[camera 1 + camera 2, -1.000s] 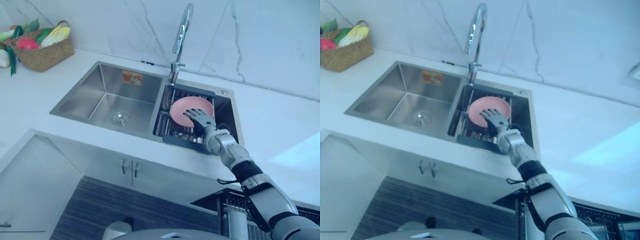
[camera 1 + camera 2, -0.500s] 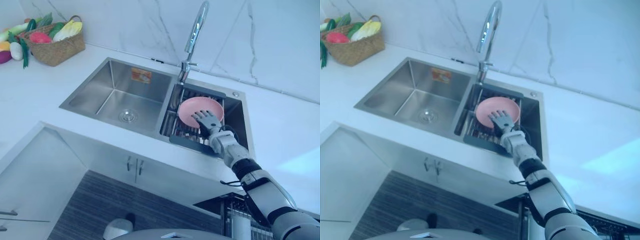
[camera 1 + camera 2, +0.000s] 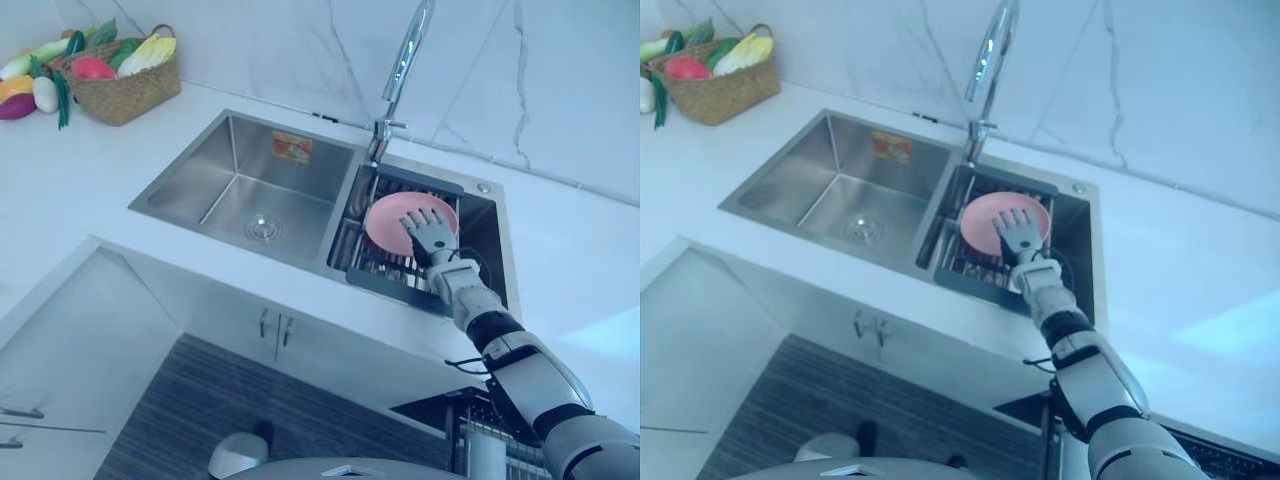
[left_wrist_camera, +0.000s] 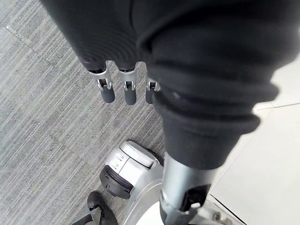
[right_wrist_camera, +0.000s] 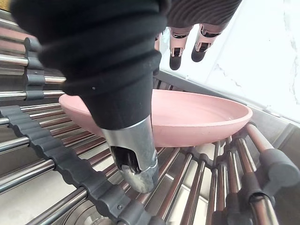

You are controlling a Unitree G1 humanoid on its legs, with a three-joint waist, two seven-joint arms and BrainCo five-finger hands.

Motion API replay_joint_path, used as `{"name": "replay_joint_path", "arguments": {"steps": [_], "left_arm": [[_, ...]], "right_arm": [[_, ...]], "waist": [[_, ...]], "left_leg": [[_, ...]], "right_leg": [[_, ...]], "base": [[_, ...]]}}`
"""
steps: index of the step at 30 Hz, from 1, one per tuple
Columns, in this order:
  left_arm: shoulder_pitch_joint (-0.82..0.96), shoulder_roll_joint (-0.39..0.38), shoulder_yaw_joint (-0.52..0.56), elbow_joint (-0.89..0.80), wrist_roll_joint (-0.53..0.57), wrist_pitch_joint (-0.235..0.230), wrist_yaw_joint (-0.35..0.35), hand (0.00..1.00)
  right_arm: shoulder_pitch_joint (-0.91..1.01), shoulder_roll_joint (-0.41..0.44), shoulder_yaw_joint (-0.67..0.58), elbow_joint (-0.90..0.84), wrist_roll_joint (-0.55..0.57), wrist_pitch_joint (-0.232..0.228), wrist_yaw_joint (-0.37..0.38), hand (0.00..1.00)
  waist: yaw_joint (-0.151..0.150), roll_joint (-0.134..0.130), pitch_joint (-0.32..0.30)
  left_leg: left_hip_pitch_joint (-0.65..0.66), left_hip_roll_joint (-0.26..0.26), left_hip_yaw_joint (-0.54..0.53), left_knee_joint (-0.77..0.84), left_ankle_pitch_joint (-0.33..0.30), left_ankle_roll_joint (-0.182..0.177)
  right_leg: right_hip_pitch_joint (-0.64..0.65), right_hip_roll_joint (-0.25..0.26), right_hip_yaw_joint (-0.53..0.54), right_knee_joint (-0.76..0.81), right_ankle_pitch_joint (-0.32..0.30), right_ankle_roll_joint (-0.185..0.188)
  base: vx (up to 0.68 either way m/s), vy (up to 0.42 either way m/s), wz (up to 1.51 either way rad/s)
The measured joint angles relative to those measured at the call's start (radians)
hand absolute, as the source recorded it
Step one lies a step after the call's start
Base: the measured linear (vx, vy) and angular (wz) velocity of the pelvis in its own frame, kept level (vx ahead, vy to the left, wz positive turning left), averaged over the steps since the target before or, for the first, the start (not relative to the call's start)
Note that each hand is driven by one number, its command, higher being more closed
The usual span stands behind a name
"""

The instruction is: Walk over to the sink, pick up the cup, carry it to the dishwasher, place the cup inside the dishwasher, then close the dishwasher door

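Setting: a white counter with a steel double sink set into it, seen from above, against a white marbled wall.
Tap: a tall curved chrome tap stands behind the divide between the two basins.
Left basin: bare steel with a round drain in its floor and a small label on its back wall.
Right basin: holds a drying rack of steel bars with dark ribbed cross pieces.
Task's thing: what shows is a shallow pink bowl, not a tall cup. It lies on the rack in the right basin, tilted, with its open side up.
Right hand: the right hand reaches into the right basin and lies over the bowl's near-right part. Its fingers are straight and spread above the bowl's rim, closed round nothing. Its thumb points down on the near side of the bowl, close above the rack bars. Whether any finger touches the bowl cannot be told.
Left hand: the left hand hangs low over a grey striped floor, with its fingers loose and straight and nothing in them.
Basket: a woven basket of coloured vegetables sits at the counter's far left corner, well apart from the sink.
Below the counter: pale cabinet doors with two small handles side by side.
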Motion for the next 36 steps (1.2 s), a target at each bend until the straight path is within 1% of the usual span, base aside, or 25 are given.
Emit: {"name": "replay_joint_path", "arguments": {"steps": [8,10,14,17,21,22,24,26,28,29,30,32,36], "left_arm": [[0.0,0.008,-0.03,0.006,0.001,-0.012,-0.002,0.0],[0.0,0.009,-0.03,0.006,0.001,-0.012,-0.004,0.0],[-0.001,0.011,-0.036,0.006,0.018,-0.018,-0.008,0.0],[-0.001,0.011,-0.036,0.007,0.018,-0.019,-0.008,0.0],[-0.001,0.011,-0.038,0.007,0.019,-0.022,-0.008,0.0],[-0.001,0.012,-0.038,0.007,0.019,-0.025,-0.008,0.0],[-0.012,0.018,-0.048,0.006,0.018,-0.027,-0.008,0.0],[-0.037,0.033,-0.068,0.006,0.017,-0.028,-0.009,0.0],[-0.049,0.037,-0.067,0.006,0.017,-0.029,-0.01,0.0],[-0.05,0.037,-0.067,0.006,0.017,-0.029,-0.011,0.0],[-0.051,0.039,-0.067,0.006,0.017,-0.029,-0.018,0.0],[-0.058,0.043,-0.067,0.007,0.017,-0.029,-0.019,0.0],[-0.06,0.049,-0.067,0.007,0.017,-0.029,-0.02,0.0]], "right_arm": [[0.0,0.0,0.0,0.002,0.008,0.013,0.006,0.0],[-0.002,0.0,0.0,0.007,0.015,0.006,0.008,0.0],[-0.016,0.0,0.0,0.04,0.052,-0.025,0.016,0.0],[-0.016,0.0,0.0,0.039,0.062,-0.03,0.033,0.0],[-0.017,0.0,0.0,0.04,0.065,-0.03,0.044,0.0],[-0.023,0.0,0.001,0.045,0.081,-0.03,0.051,0.0],[-0.053,0.0,0.002,0.079,0.093,-0.03,0.053,0.0],[-0.085,-0.001,0.011,0.117,0.129,-0.029,0.06,0.0],[-0.087,0.002,0.014,0.114,0.155,-0.032,0.076,0.0],[-0.092,0.001,0.016,0.115,0.161,-0.032,0.085,0.0],[-0.107,-0.001,0.026,0.119,0.173,-0.031,0.12,0.0],[-0.114,-0.001,0.033,0.118,0.185,-0.03,0.142,0.0],[-0.115,-0.001,0.033,0.118,0.2,-0.024,0.161,0.0]], "waist": [[0.006,0.0,0.001],[0.006,0.0,0.001],[0.005,-0.004,0.005],[0.014,-0.005,0.008],[0.016,-0.005,0.008],[0.019,-0.006,0.012],[0.021,-0.009,0.03],[0.033,-0.018,0.055],[0.041,-0.025,0.071],[0.044,-0.027,0.073],[0.047,-0.029,0.074],[0.052,-0.035,0.083],[0.052,-0.045,0.089]], "left_leg": [[-0.001,-0.001,-0.002,0.0,0.0,0.001],[0.0,-0.001,-0.004,0.0,0.001,0.001],[0.001,-0.001,-0.022,0.0,0.003,-0.002],[0.003,0.0,-0.022,0.0,0.003,-0.003],[0.003,0.0,-0.023,0.0,0.003,-0.003],[0.002,0.0,-0.023,0.0,0.004,-0.003],[-0.001,0.002,-0.024,0.0,0.008,-0.007],[-0.018,0.007,-0.026,0.0,0.011,-0.01],[-0.021,0.008,-0.028,0.0,0.013,-0.01],[-0.021,0.008,-0.028,0.0,0.013,-0.01],[-0.019,0.007,-0.029,0.0,0.013,-0.01],[-0.018,0.006,-0.032,0.0,0.013,-0.01],[-0.016,0.006,-0.04,-0.001,0.013,-0.01]], "right_leg": [[0.0,0.0,-0.002,0.0,0.0,0.0],[0.002,0.0,-0.004,0.0,0.0,0.0],[0.013,0.0,-0.022,0.0,-0.006,-0.001],[0.015,0.001,-0.023,-0.001,-0.008,-0.003],[0.015,0.001,-0.023,-0.001,-0.008,-0.003],[0.015,0.001,-0.023,-0.001,-0.008,-0.002],[0.011,0.003,-0.023,-0.001,-0.008,-0.003],[-0.005,0.008,-0.024,0.001,-0.007,-0.009],[-0.006,0.01,-0.026,0.002,-0.007,-0.011],[-0.006,0.01,-0.026,0.002,-0.007,-0.011],[-0.006,0.01,-0.026,0.005,-0.009,-0.014],[-0.005,0.01,-0.025,0.008,-0.01,-0.016],[-0.003,0.01,-0.024,0.015,-0.014,-0.02]], "base": [[0.0,0.0,0.0],[0.0,0.0,0.0],[0.0,-0.002,0.12],[0.0,-0.001,0.02],[0.0,0.0,0.0],[0.0,0.0,0.0],[0.0,0.0,0.0],[-0.03,-0.004,0.03],[0.0,-0.002,0.04],[0.0,0.0,0.0],[0.0,0.0,0.0],[0.03,0.015,0.04],[0.02,0.008,0.06]]}}
